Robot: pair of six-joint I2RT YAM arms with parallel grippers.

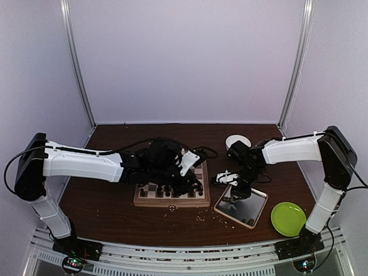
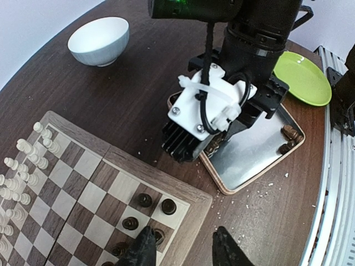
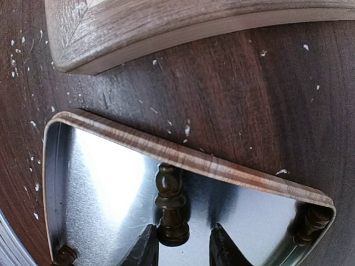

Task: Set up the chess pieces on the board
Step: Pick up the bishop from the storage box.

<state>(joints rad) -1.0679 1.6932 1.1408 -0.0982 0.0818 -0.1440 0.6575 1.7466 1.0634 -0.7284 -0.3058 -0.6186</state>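
Note:
The board lies in front of my left arm. Cream chess pieces stand along its far side, and several dark pieces stand near its right corner. My left gripper hangs open above that corner, with one finger over a dark piece and nothing between the fingers. My right gripper is down in the metal tray. Its fingers are open around the base of a dark piece lying on its side. That base touches the left finger, with a gap to the right finger. The board's corner shows above.
Two more dark pieces lie in the tray's corners. A white bowl sits behind the tray, and a green plate sits to its right. Pale crumbs are scattered on the table between board and tray.

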